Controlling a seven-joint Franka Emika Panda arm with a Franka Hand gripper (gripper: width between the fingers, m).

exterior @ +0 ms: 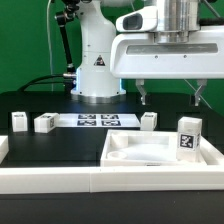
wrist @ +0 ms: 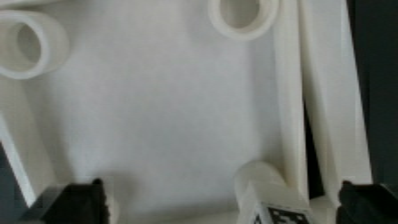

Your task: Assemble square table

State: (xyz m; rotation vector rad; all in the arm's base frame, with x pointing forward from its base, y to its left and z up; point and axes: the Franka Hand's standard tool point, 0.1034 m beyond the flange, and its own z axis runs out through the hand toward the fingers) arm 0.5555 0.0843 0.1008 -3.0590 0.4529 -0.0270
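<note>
At the front edge of the black tabletop | tray-like top lies by the white rail | gripper above it, fingers spread, holding nothing | one leg near its front right corner

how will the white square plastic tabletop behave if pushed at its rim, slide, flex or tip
The white square plastic tray-like tabletop looks moulded, with a raised rim, so probably stiff. It lies flat and broad on the black table, so it would likely slide rather than tip. Its smooth surface may be slippery for the open end effector.
</note>
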